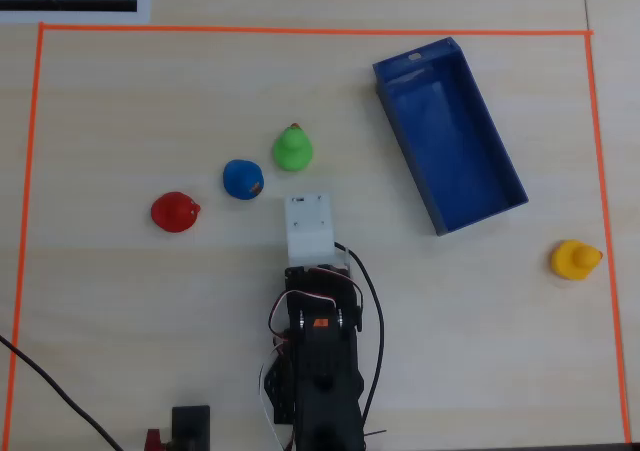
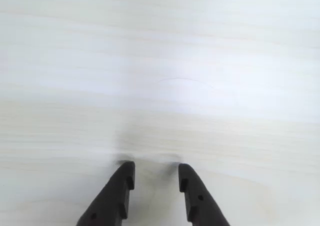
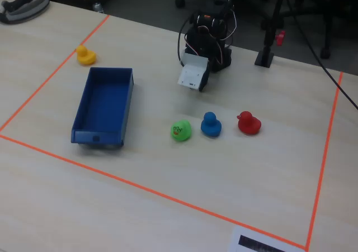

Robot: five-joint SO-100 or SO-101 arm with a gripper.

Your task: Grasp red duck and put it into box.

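Red duck (image 1: 175,212) sits untouched while parted jaws (bases cut off, wrist view) grasp nothing.

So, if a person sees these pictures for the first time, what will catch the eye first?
Probably the row of three bright ducks in the overhead view: the red duck at the left, the blue duck in the middle, the green duck at the right. Next comes the box, empty, lying at a slant at the upper right, with a yellow duck alone beyond it. The gripper hangs open over bare table in the wrist view.
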